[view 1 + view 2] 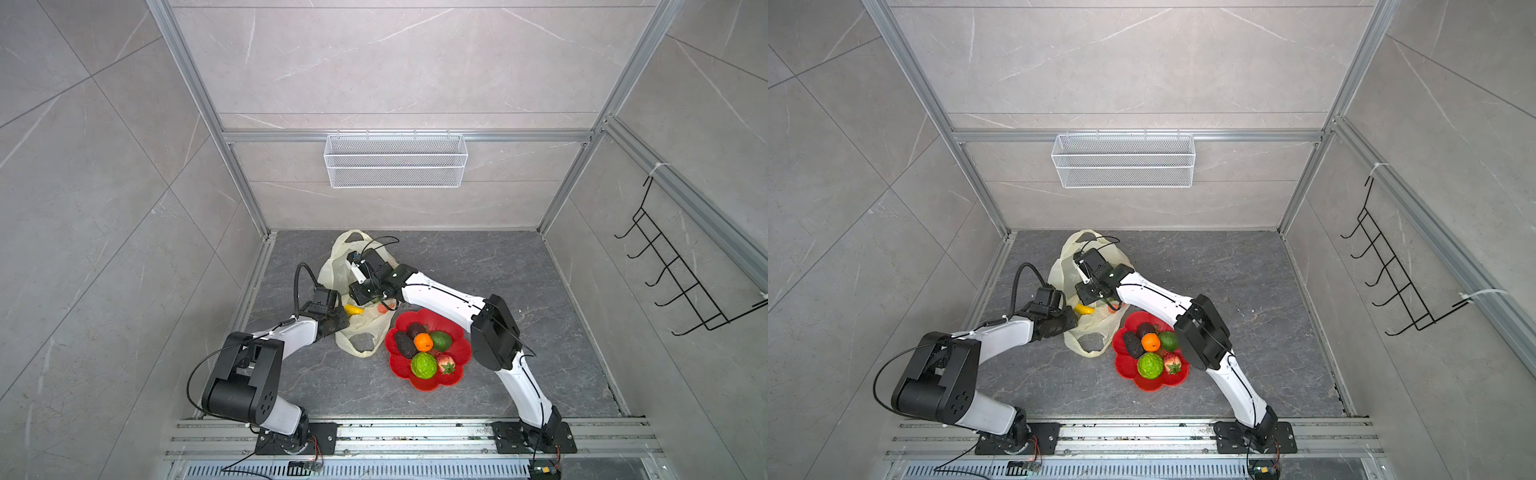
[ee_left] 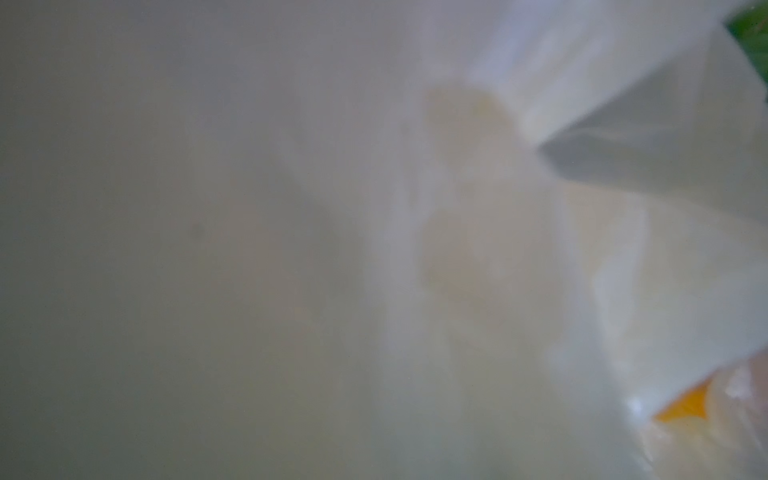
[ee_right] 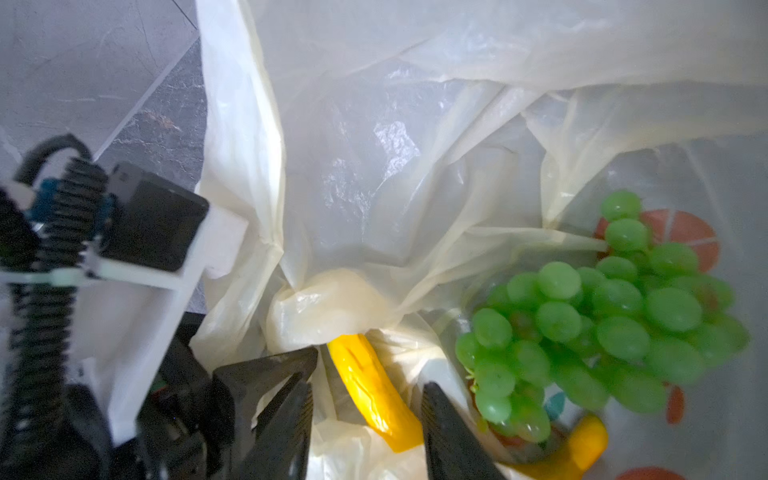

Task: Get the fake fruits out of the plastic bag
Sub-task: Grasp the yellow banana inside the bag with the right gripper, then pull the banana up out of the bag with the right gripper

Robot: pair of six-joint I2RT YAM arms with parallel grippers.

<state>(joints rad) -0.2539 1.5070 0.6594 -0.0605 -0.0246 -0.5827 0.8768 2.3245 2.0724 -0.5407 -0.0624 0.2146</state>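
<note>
Plastic bag [image 1: 372, 324] lies back-left on table [image 1: 540, 299], near left edge. Right gripper [image 3: 368, 399] inside bag, jaws apart astride banana [image 3: 365, 374]; grapes [image 3: 602, 324] beside it. Left gripper [image 1: 343, 319] at bag rim, film-covered, possibly pinching; cannot tell. Red plate [image 1: 397, 365] just beside bag; open tabletop toward right edge.

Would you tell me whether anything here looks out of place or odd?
Nothing is spilled or damaged. One oddity: the plastic bag lies crumpled, and its film fills nearly the whole left wrist view, blurring it. A fold also covers one end of the banana still inside, beside the grape bunch.
</note>
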